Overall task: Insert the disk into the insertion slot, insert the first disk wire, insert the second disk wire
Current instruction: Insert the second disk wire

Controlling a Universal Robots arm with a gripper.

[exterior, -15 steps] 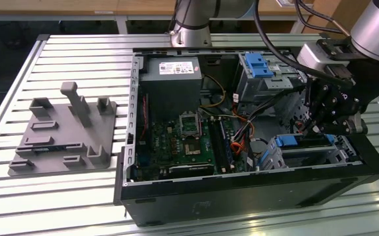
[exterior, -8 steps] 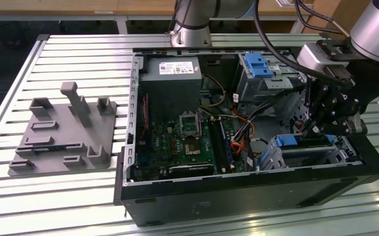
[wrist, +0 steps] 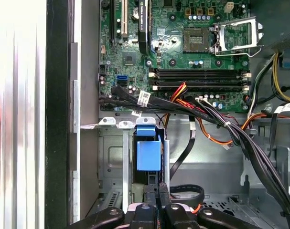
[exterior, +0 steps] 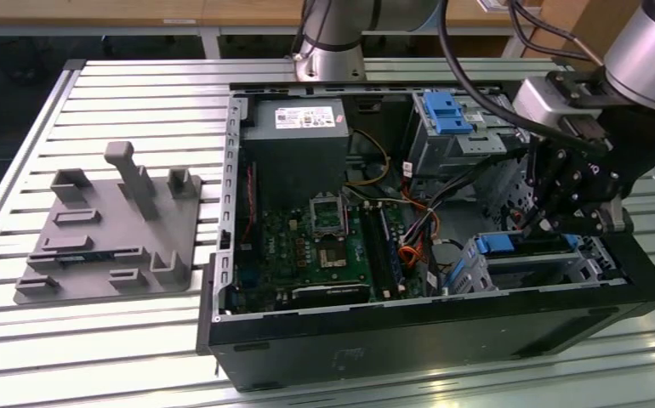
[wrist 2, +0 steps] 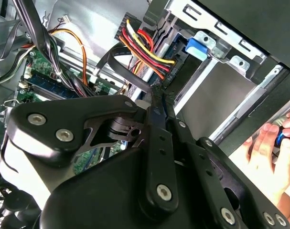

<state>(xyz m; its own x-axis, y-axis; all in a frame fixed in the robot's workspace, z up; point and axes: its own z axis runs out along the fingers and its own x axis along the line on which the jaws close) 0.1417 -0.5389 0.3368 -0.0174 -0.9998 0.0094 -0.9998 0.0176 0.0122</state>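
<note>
Looks about a third done. Inside the case (exterior: 418,336), just ahead of the fingers (wrist: 163,196), sits the slot (wrist: 111,157), already holding the disk (wrist: 148,153), blue carrier end facing the tips. Judged as first step finished, wires left.

Nearly closed, a slight gap left; most likely something thin is pinched. Poised right at the disk's near edge, touching or nearly so.

Beside the tips in the second wrist view, a red, yellow and orange wire bundle (wrist 2: 145,47) ending in a black plug (wrist 2: 176,70) close to the disk. Cannot tell if seated. Alongside, a flat black cable (wrist 2: 120,59), looping past the tips toward the same spot, its end hidden.

Around, from big to small:
- Slatted worktop (exterior: 134,85) under everything.
- Grey fixture plate (exterior: 112,229), well away from the fingers, outside the case.
- Motherboard (wrist: 183,47), beyond the slot.
- Power supply (exterior: 299,127), far across the case.
- Taller bay with a blue latch (exterior: 452,119), behind the arm.
- A person's hand (wrist 2: 273,152), outside the case wall, near the fingers' side.

In the way, as judged: loose cables (wrist: 221,124) beside the slot, crowding the approach to the disk's connectors.
</note>
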